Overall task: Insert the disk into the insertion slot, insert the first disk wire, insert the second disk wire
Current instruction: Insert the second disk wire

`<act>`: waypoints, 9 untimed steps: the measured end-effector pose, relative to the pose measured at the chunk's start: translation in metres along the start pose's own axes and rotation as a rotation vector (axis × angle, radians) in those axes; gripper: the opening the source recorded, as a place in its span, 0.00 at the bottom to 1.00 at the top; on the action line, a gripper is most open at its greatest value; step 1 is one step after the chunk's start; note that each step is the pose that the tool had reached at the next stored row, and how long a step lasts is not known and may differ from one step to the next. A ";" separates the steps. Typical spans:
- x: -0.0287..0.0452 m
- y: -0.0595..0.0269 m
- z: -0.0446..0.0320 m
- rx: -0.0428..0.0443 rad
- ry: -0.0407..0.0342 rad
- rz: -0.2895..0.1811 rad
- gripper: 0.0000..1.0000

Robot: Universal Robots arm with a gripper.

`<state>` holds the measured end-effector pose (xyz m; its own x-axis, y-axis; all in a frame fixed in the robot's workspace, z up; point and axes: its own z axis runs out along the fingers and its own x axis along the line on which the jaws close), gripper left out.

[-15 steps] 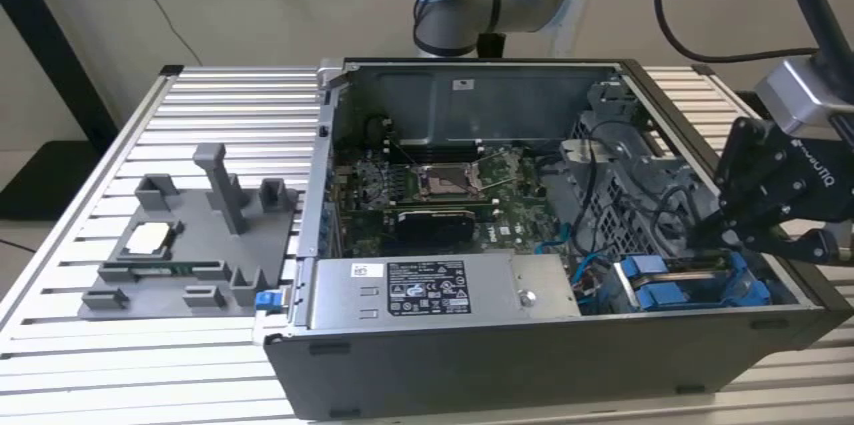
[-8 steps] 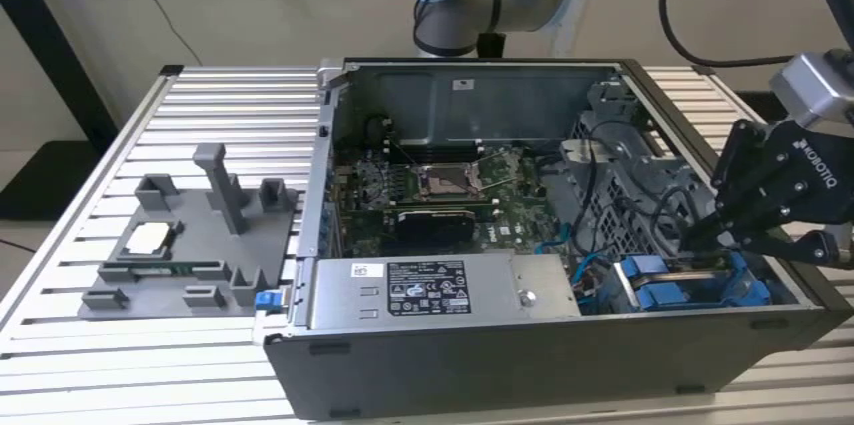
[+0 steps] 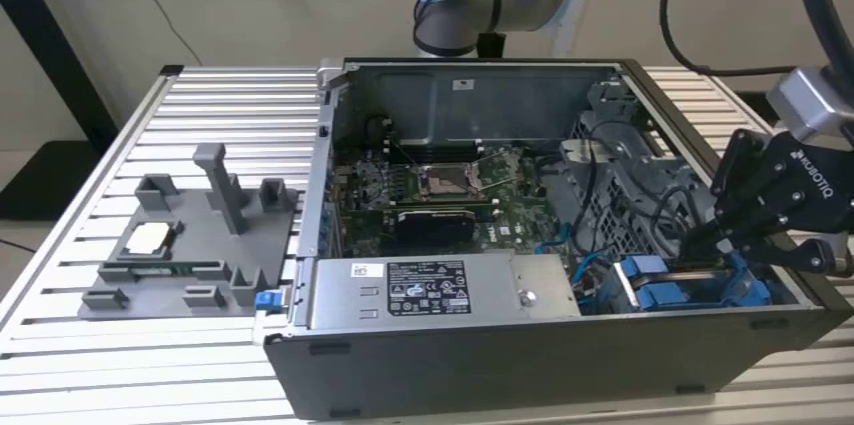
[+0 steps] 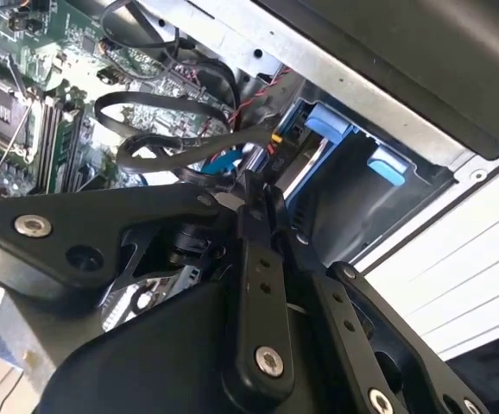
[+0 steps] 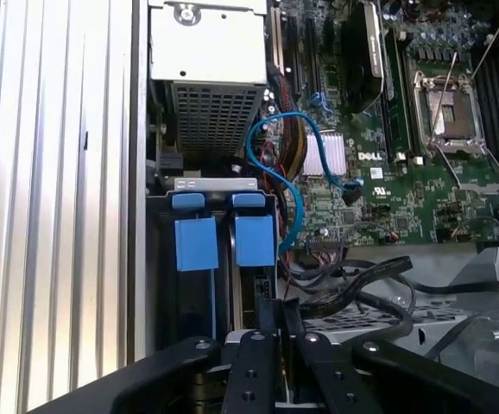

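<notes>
blue-framed disk (image 5: pixel 254 241), on edge in slot (image 5: pixel 215 184)

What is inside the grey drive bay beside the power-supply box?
In the first wrist view, two bright blue carrier tabs sit side by side in the insertion slot. The pincer covers one end of it, so what lies there is hidden.

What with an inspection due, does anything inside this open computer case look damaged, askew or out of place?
Nothing looks damaged or spilled. The one untidy thing is cabling: a blue cable loops loosely over the motherboard, and black flat cables lie slack beside the drive bay. The processor socket's latch levers stand raised.
</notes>
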<state>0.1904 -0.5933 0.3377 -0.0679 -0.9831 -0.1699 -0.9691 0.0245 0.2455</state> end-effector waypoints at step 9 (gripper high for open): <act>0.0003 -0.0012 0.0010 -0.0045 0.0001 0.001 0.15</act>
<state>0.1913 -0.5935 0.3364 -0.0687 -0.9831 -0.1695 -0.9680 0.0245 0.2499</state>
